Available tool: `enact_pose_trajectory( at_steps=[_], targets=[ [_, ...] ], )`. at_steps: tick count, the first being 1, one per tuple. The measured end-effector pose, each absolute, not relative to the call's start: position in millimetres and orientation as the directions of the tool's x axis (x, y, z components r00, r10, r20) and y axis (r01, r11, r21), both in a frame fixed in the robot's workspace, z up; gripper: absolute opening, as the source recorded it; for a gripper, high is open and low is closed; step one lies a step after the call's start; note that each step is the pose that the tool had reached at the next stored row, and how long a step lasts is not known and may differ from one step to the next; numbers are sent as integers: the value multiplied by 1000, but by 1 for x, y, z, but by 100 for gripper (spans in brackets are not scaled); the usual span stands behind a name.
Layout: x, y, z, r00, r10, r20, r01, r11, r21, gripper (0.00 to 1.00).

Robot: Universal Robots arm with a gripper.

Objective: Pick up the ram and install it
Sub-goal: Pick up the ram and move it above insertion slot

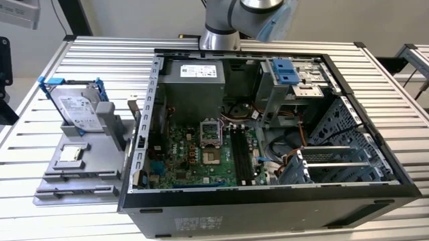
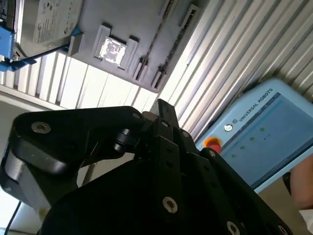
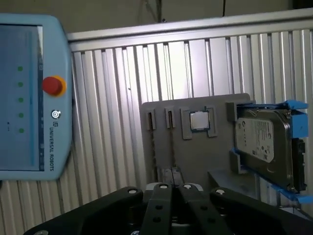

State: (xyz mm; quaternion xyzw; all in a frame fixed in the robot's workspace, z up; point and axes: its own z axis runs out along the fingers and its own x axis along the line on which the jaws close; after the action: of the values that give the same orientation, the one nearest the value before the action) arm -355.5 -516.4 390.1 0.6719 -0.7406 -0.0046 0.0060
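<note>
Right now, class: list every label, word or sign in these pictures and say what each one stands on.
On the teach pendant: a maker's name by the red button, left unquoted.
On the hard drive: a white label, print unreadable.
On the power supply: a white label, unreadable.
On the computer case: a sticker, unreadable.

An open computer case takes the centre and right of the exterior view, on the counter. A parts holder lies just beside it at the frame's left, with a hard drive standing at its upper end and a processor chip below that. Inside the case the motherboard sits lower left, with its memory slots right of the processor socket and the power supply above.
</note>
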Motion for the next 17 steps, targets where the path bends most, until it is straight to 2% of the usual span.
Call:
enact_pose_trajectory(
  at_steps=[2, 7, 17],
  targets=[
    [-355, -516, 390, -82, -997, 1, -997, 82, 2, 0],
    [-356, -516, 389, -56, -998, 12, -998, 56, 9, 0],
    [-356, -516, 387, 0, -1000, 10, -1000, 1, 7, 0]
  ],
)
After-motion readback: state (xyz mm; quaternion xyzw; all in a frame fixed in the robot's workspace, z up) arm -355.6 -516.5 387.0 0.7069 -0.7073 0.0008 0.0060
